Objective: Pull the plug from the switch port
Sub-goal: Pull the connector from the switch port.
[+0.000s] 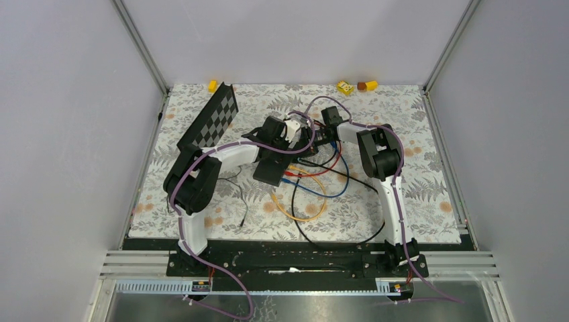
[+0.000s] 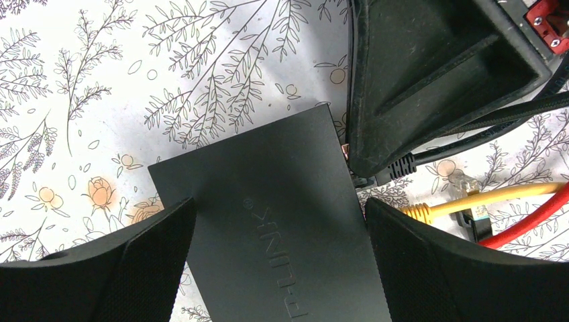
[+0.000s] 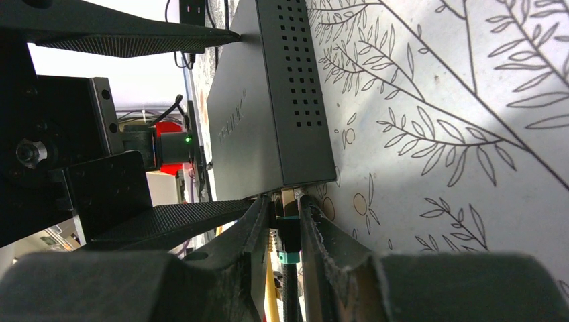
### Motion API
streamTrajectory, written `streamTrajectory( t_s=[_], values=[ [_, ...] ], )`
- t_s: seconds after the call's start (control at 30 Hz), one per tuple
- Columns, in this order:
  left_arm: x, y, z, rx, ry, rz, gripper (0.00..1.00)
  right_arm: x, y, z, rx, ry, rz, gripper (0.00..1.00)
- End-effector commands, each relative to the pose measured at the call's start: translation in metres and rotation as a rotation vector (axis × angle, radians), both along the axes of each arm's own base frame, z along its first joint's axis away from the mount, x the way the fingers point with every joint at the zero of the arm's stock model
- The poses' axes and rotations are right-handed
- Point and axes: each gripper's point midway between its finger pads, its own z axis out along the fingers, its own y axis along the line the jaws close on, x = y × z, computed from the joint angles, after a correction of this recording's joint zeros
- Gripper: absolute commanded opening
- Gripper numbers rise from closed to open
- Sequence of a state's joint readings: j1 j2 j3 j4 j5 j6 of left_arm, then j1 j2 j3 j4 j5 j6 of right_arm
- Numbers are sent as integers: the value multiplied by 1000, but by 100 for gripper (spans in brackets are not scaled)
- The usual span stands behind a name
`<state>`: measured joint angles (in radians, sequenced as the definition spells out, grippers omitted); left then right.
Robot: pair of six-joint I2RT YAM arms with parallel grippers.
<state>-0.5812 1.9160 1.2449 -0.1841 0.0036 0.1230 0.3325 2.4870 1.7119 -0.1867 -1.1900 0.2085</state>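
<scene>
The switch is a flat matte-black box lying on the floral mat, also seen in the overhead view. My left gripper straddles it from above, one finger against each long edge. At the switch's port edge sits the plug, black with a teal band on a black cable. My right gripper is shut on this plug, its tips right at the port. In the left wrist view the right gripper's finger covers that corner.
Loose yellow and red cables lie beside the port edge, and a tangle of cables spreads toward the arm bases. A chequered board leans at the back left. Small yellow objects sit by the back wall.
</scene>
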Motion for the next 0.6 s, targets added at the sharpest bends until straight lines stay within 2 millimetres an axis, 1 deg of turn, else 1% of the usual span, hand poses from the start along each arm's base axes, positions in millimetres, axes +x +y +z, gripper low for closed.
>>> streamTrajectory(
  t_s=[0.0, 0.17, 0.37, 0.57],
  values=[
    [1, 4, -3, 18, -14, 4, 96, -4, -16, -39, -150, 3, -24, 4],
    [1, 3, -3, 14, -11, 7, 96, -5, -16, -36, -148, 5, -23, 2],
    [1, 2, -4, 9, -5, 4, 96, -9, -12, -35, -103, 50, -83, 0],
    [-1, 3, -5, 12, -3, -1, 96, -7, -13, -38, -119, 31, -64, 0]
  ],
)
